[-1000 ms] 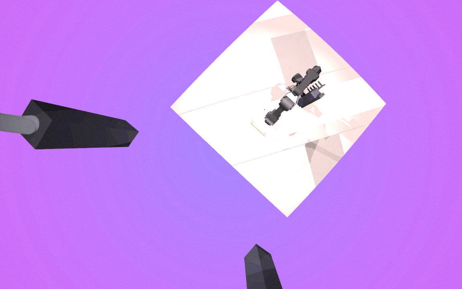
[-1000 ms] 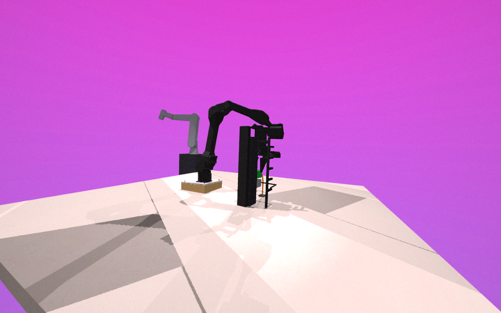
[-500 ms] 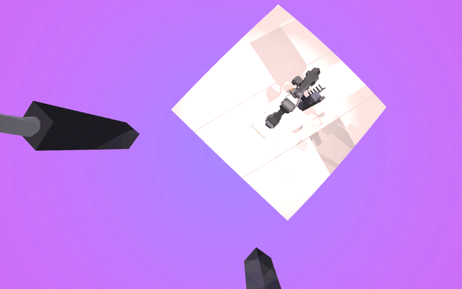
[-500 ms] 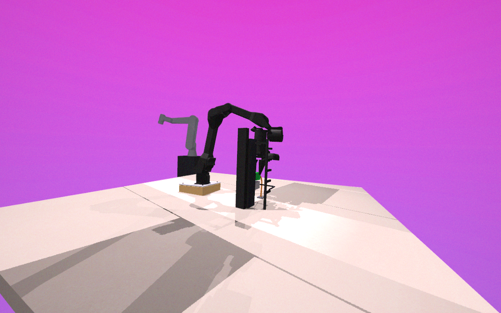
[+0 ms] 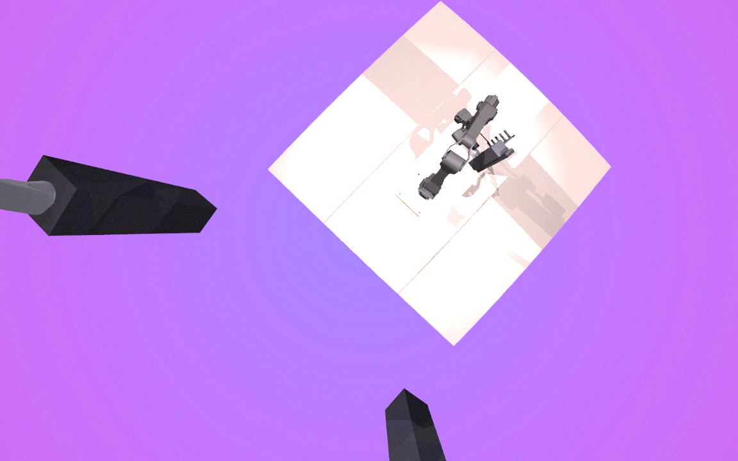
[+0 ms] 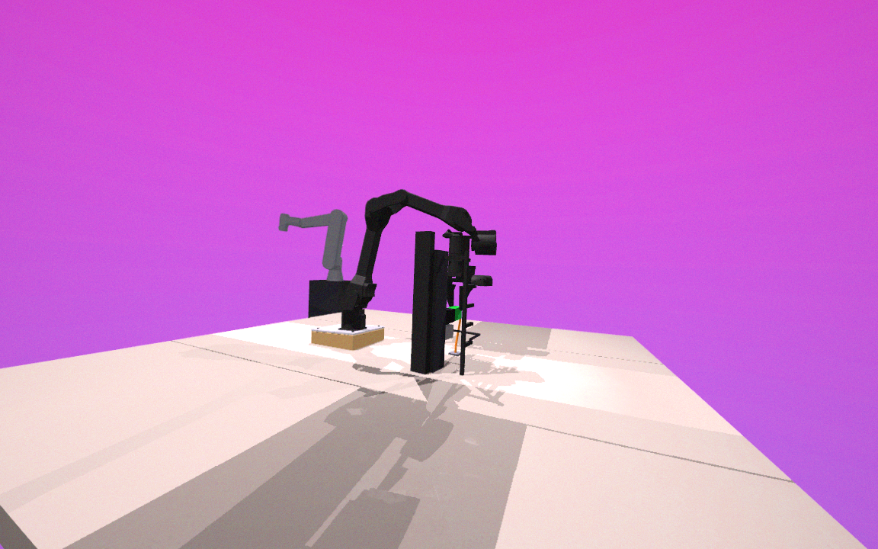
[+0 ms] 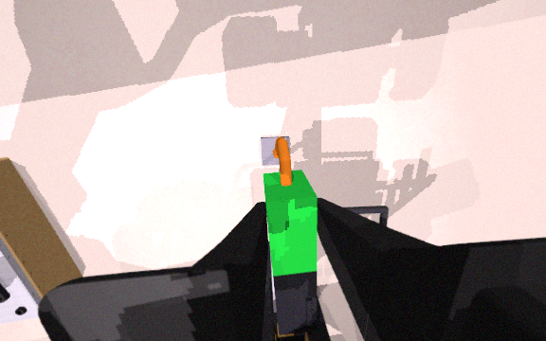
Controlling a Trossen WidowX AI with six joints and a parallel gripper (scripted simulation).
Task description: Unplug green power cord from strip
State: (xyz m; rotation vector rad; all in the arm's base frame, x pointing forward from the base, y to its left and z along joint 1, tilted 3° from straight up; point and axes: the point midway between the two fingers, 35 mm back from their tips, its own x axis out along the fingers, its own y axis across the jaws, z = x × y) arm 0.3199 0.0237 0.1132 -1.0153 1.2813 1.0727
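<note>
Plug (image 7: 292,223), green, gripped between the closed fingers of the gripper (image 7: 293,246), long axis running straight out ahead past the fingertips, orange cord (image 7: 282,161) trailing from its far end down to the table (image 7: 159,189), beside the black strip tower (image 6: 423,300); release judged next.

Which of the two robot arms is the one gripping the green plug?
The black arm in front; its tool is clamped on the green plug. The grey arm behind it reaches away, touching nothing.
</note>
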